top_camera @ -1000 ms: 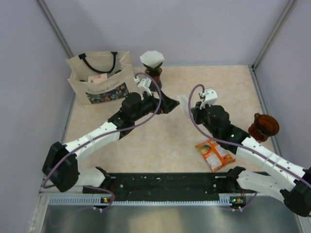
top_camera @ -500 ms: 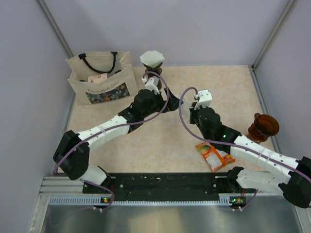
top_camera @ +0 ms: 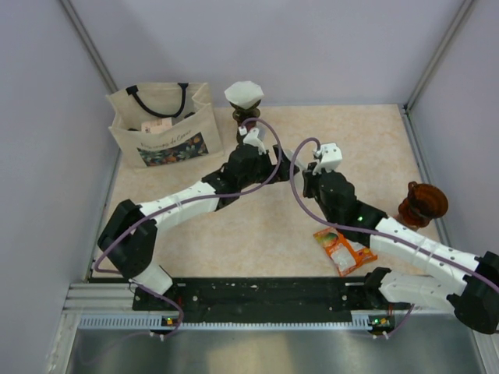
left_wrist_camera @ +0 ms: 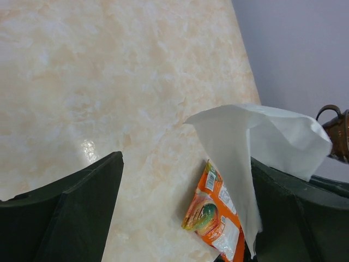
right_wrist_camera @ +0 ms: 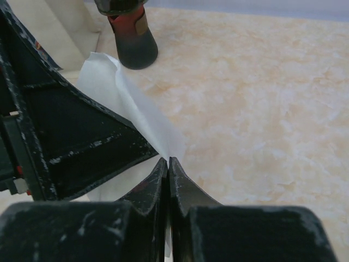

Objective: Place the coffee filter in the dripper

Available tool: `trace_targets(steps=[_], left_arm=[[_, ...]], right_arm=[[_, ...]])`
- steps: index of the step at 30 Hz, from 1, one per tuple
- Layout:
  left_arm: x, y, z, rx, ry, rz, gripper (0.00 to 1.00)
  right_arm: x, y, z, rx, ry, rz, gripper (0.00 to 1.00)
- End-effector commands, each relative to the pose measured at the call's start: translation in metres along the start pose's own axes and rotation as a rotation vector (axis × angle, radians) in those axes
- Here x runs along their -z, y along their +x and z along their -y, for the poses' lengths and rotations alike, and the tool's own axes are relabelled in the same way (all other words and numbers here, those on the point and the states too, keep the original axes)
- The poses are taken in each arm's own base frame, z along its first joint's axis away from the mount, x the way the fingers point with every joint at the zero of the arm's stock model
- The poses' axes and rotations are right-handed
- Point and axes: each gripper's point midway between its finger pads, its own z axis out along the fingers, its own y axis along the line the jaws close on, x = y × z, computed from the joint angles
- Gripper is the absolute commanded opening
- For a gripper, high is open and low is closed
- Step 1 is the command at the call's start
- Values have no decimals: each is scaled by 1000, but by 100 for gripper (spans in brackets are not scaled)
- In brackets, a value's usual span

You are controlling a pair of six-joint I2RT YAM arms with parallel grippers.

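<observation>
The coffee filter [left_wrist_camera: 240, 153], a white paper cone, hangs above the middle of the table [top_camera: 374, 140], pinched at its edge by the right gripper [right_wrist_camera: 168, 161], whose jaws are shut tight on the paper. The left gripper [left_wrist_camera: 185, 161] has come down in the past second and now straddles the filter. Its jaws are still wide but have begun to narrow, and the paper lies close against the finger on the right of the left wrist view. The dripper [top_camera: 422, 204], dark and brownish in this light, stands well apart near the right wall, beside the right arm, and no paper shows in it. The arrangement looks like a hand-over or a two-handed opening of the cone. Either way the filter has yet to start toward the dripper, so the placing itself is not yet begun. An orange snack packet [top_camera: 343, 248] lies on the table below the two grippers. At the back, a canvas tote bag [top_camera: 160, 128] stands left of a second dark stand [top_camera: 248, 118], which carries a white paper cone of its own.
</observation>
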Motion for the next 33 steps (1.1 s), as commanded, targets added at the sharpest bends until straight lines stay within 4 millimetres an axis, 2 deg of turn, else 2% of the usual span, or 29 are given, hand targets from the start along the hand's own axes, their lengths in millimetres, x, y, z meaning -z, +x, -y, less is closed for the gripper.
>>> trace_targets(steps=[1,6,11,20,23,26,30,33], left_arm=[[-6,-16,7,-40,-40,60,89],[-11,-11,3,-38,-51,48,86],[-7,-14,-13,-60,-131,72,83],[-1,-17,-24,-75,-186,89,71],[4,-19,-31,-89,-224,96,70],[11,-23,-31,-99,-235,114,69],[14,-26,-31,-107,-241,123,67],[15,-26,-33,-109,-249,126,61]], right_arm=[[5,-28,-10,-71,-47,97,0],[7,-27,-11,-75,-56,93,0],[7,-21,-1,-61,-6,74,0],[8,-9,7,-67,36,37,0],[10,-7,15,-57,76,29,0],[12,-8,20,-62,95,36,0],[12,3,24,-56,110,6,0],[11,7,28,-74,122,-10,0]])
